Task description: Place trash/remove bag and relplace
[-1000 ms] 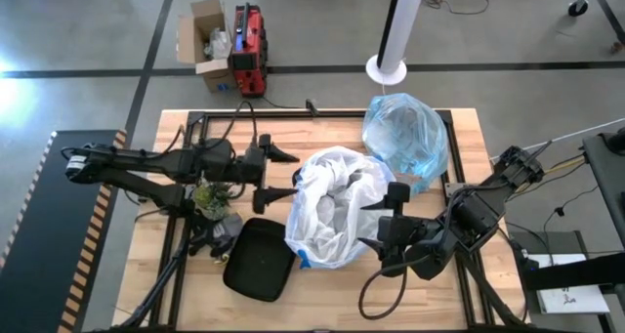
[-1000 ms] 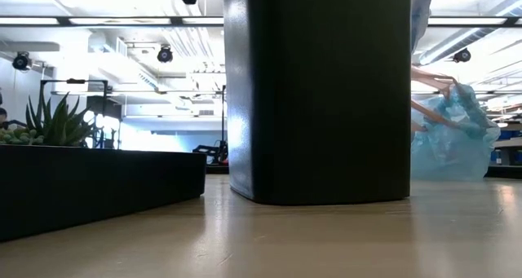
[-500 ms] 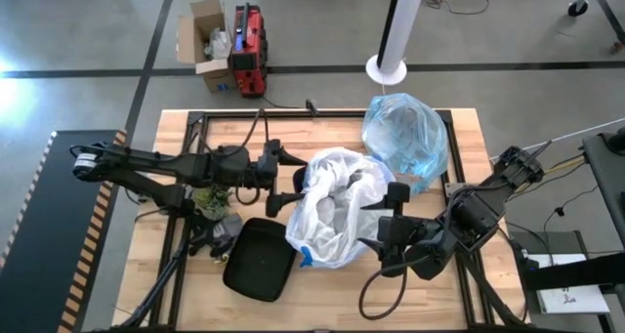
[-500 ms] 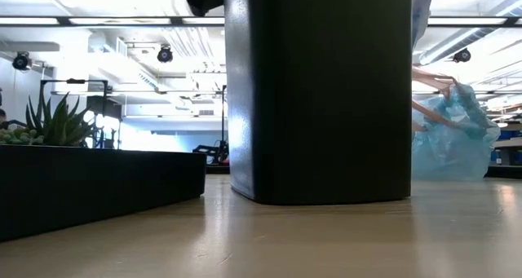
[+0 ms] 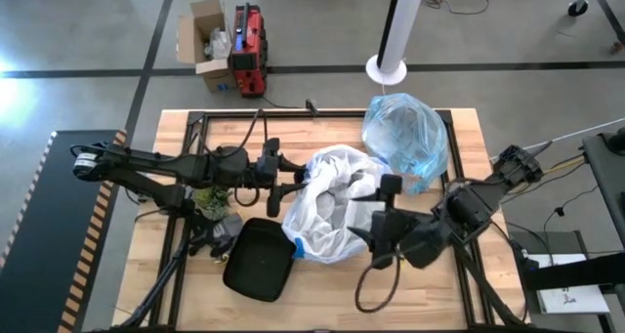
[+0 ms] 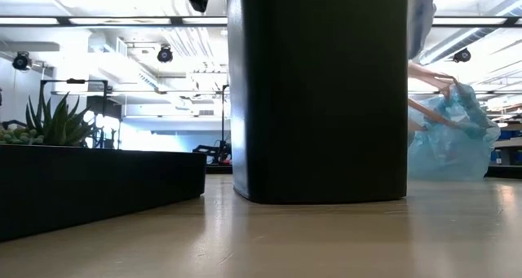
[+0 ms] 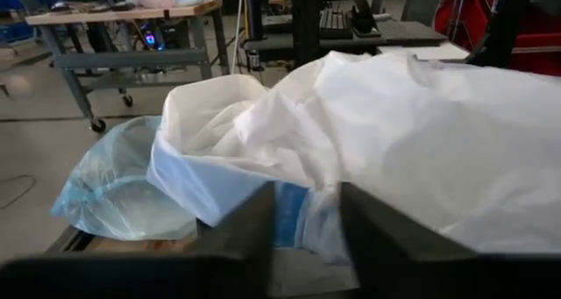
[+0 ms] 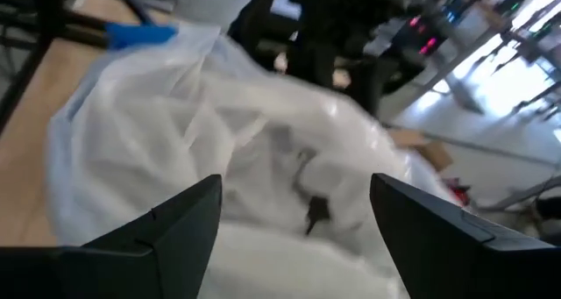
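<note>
Wooden table [image 5: 176,245]: white bag [image 5: 332,211] between both arms' open jaws, blue bag [image 5: 405,133] apart

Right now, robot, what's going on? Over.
Left gripper and right gripper open, flanking white bag. Blue bag sits behind, untouched. Bin lid lies beside.

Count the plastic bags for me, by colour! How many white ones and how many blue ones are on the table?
White: 1, the white bag in the middle, between the left gripper and the right gripper.
Light blue: 1, the blue bag at the table's far edge.
Total: 2 bags.
</note>
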